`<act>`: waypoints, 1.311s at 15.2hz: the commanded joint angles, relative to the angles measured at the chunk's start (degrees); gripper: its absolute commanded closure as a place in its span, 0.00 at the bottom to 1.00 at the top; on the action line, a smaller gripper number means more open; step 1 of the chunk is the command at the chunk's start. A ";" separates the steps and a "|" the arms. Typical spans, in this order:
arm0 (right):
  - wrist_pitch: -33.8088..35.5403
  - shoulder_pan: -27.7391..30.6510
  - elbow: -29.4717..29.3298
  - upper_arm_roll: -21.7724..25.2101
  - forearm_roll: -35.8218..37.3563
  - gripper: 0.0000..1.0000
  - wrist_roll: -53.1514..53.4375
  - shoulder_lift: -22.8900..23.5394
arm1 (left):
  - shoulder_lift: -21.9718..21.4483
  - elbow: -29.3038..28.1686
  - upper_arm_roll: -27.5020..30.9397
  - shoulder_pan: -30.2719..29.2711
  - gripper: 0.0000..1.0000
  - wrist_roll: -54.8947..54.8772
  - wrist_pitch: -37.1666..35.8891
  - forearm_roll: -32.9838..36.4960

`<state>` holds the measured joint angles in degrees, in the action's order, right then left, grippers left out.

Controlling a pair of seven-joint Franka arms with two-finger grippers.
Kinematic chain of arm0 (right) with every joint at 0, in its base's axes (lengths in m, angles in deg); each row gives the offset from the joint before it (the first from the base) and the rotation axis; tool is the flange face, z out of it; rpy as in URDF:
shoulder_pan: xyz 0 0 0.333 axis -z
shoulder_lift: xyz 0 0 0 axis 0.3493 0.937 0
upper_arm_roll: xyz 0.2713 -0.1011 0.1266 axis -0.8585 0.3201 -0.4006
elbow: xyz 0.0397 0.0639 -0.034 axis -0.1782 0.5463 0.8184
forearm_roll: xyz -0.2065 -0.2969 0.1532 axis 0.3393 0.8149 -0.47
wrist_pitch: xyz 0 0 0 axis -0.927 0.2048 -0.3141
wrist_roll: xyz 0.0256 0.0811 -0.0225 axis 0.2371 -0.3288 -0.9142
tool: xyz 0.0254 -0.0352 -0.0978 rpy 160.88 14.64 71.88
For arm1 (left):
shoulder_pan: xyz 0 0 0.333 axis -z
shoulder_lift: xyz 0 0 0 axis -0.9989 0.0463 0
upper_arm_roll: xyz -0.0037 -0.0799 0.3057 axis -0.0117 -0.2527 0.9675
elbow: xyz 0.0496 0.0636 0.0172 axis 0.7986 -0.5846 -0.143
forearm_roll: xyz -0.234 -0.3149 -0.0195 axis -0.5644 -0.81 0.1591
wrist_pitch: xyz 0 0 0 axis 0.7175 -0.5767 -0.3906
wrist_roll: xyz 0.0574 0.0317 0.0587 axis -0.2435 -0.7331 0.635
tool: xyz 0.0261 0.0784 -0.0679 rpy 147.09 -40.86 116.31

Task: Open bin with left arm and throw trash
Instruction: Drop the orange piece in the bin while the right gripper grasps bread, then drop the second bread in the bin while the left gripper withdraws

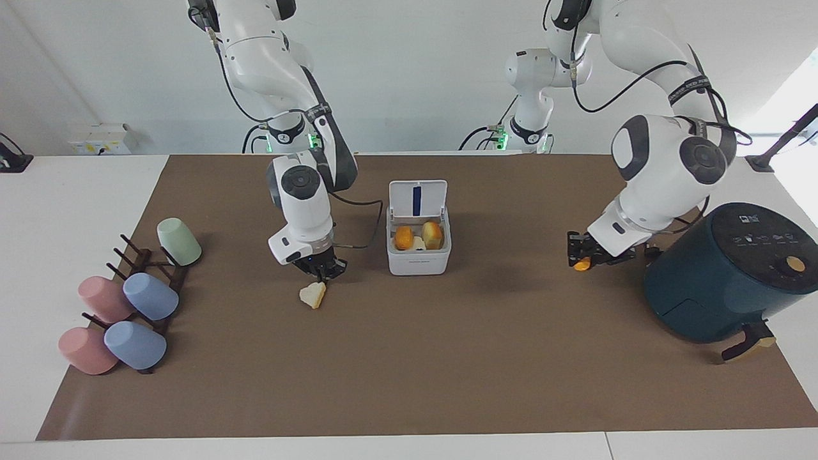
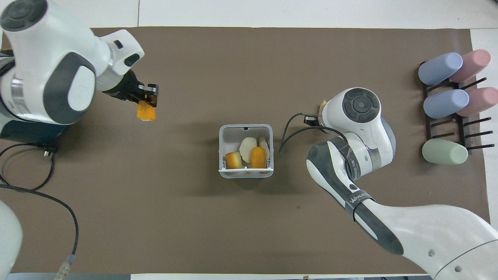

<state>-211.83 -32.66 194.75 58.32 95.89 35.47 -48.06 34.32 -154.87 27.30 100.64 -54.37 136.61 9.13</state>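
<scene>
The white bin (image 1: 418, 262) (image 2: 245, 174) stands mid-table with its lid (image 1: 417, 198) swung up, and several food pieces lie inside. My left gripper (image 1: 580, 258) (image 2: 147, 100) hangs over the mat between the bin and the air fryer, shut on a small orange trash piece (image 1: 582, 265) (image 2: 146, 112). My right gripper (image 1: 323, 273) is low beside the bin, toward the right arm's end, shut on the top corner of a pale triangular bread piece (image 1: 312, 295) that hangs just over the mat. From overhead the right wrist hides that gripper and nearly all of the bread.
A dark teal air fryer (image 1: 722, 275) (image 2: 27, 130) stands at the left arm's end, with its cable (image 2: 23, 186) looping on the mat. A dark rack of pastel cups (image 1: 128, 300) (image 2: 451, 105) sits at the right arm's end.
</scene>
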 commanded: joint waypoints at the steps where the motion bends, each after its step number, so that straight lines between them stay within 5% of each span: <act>1: 0.32 1.31 0.78 -0.57 0.52 1.00 1.51 -4.17 | 0.29 1.22 0.80 8.12 1.00 8.97 2.51 -1.09; 5: 6.10 1.49 0.78 -0.57 0.52 1.00 -0.86 -9.96 | -1.90 -2.80 0.89 16.57 1.00 16.55 7.94 -2.85; 12: 19.72 1.67 -2.90 -0.57 -2.89 1.00 -8.05 -16.92 | -3.66 -11.86 0.89 18.43 1.00 16.82 17.70 -2.59; 13: 21.83 1.84 -4.22 -0.14 -3.69 1.00 -10.07 -17.27 | -4.28 -13.36 0.89 18.52 0.68 16.73 18.76 -2.50; 14: 23.68 2.19 -5.19 -0.14 -3.79 1.00 -10.96 -17.62 | -4.37 -13.55 0.89 18.52 0.01 16.56 18.69 -2.41; 20: 30.90 3.07 -6.69 -0.05 -6.42 1.00 -16.24 -21.67 | -4.37 -12.50 0.89 18.34 0.00 16.47 17.37 -2.41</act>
<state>-182.70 -30.47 187.94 58.70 91.41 21.61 -68.18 31.91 -165.48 27.38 118.49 -37.31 153.55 7.93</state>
